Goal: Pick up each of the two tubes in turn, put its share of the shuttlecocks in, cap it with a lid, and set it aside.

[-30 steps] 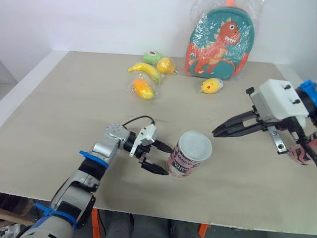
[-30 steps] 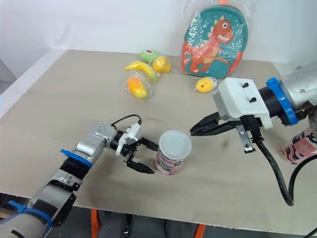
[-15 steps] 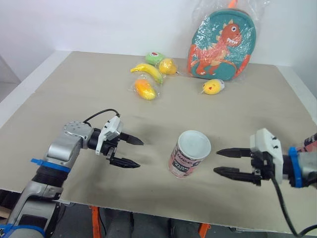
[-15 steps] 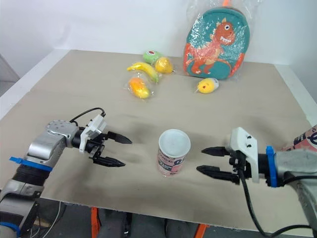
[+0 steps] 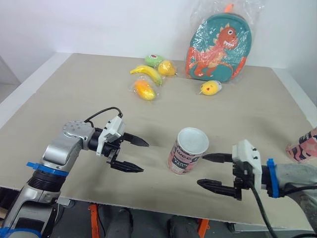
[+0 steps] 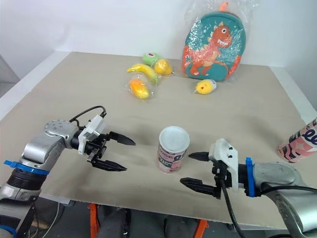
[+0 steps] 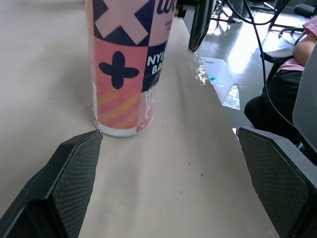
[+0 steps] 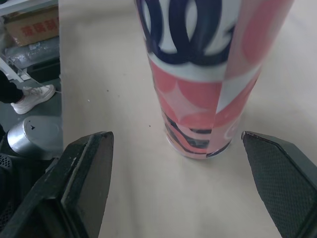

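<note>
The right gripper (image 5: 200, 170) has drawn in toward the tube (image 5: 187, 152) since half a second ago, while the left gripper (image 5: 145, 157) has barely shifted. A second ago its fingers were at the tube's side.

Both grippers point at the tube from opposite sides, each with its two black fingers spread wide apart and holding nothing. The tube stands upright on the table (image 5: 74, 99), patterned in pink, white and dark blue, with a white lid (image 5: 193, 140) on top. It sits between the two sets of fingertips. A strip of bare tabletop separates it from the left fingertips, while the upper right fingertip comes just short of its side. In the left wrist view the tube (image 7: 128, 64) rises ahead of the fingers (image 7: 74, 183), nearer one finger than the other. In the right wrist view it (image 8: 208, 74) stands ahead of the gap between the fingers (image 8: 89, 183).

A second tube (image 6: 301, 141) – pink and patterned – stands behind the right gripper, on the outer side of that arm at the table's edge.

Well beyond both grippers' fingertips, at the far side of the table, are other things:
- a teal backpack (image 5: 218, 44) with an orange dinosaur, wrapped in clear plastic
- a banana (image 5: 146, 73)
- a green fruit (image 5: 153, 60)
- a yellow fruit (image 5: 167, 67)
- an orange fruit (image 5: 142, 89)
- a small yellow toy (image 5: 210, 88)

All are well apart from the tube.
</note>
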{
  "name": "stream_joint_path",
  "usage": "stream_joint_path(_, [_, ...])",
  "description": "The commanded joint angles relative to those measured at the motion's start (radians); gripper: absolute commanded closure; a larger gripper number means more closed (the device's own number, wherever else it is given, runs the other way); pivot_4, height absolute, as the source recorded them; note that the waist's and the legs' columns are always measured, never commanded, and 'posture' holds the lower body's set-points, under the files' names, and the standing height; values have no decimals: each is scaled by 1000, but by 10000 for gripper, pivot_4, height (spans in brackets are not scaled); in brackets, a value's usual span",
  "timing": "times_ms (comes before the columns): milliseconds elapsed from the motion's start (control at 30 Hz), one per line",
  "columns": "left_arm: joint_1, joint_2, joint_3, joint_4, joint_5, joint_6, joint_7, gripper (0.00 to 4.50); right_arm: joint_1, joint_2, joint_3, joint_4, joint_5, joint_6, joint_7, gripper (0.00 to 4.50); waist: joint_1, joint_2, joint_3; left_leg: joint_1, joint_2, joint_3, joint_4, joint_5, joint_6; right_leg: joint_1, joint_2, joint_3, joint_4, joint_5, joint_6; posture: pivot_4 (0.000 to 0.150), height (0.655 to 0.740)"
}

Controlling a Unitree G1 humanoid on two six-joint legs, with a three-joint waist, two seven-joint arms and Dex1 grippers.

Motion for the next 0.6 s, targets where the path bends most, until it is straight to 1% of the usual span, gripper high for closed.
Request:
stream_joint_path(33, [-30, -5, 14, -20, -24, 2, 9, 0, -48, 23, 33, 27, -22, -44, -26, 696, 0, 0, 0, 0, 0, 0, 0, 0, 0, 0, 0, 0, 0, 0, 0, 1500, 7302])
stream_joint_path(233, [-64, -31, 6, 16, -22, -12, 16, 0, -122, 74, 88, 49, -11, -67, -46, 696, 0, 0, 0, 0, 0, -1, -2, 0, 0, 0, 1, 1, 0, 0, 4, 1500, 7302])
stream_joint_path(333, [-78, -40, 2, 34, -18, -21, 16, 0, -138, 93, 111, 44, -2, -68, -45, 696, 0, 0, 0, 0, -1, -1, -2, 0, 0, 0, 1, 1, 0, 0, 5, 1500, 7302])
stream_joint_path(600, [-107, -55, -13, 75, -2, -41, 12, 0, -166, 122, 205, 64, -38, -108, -38, 696, 0, 0, 0, 0, -1, -1, -2, 0, 0, 0, 1, 1, 0, 0, 6, 1500, 7302])
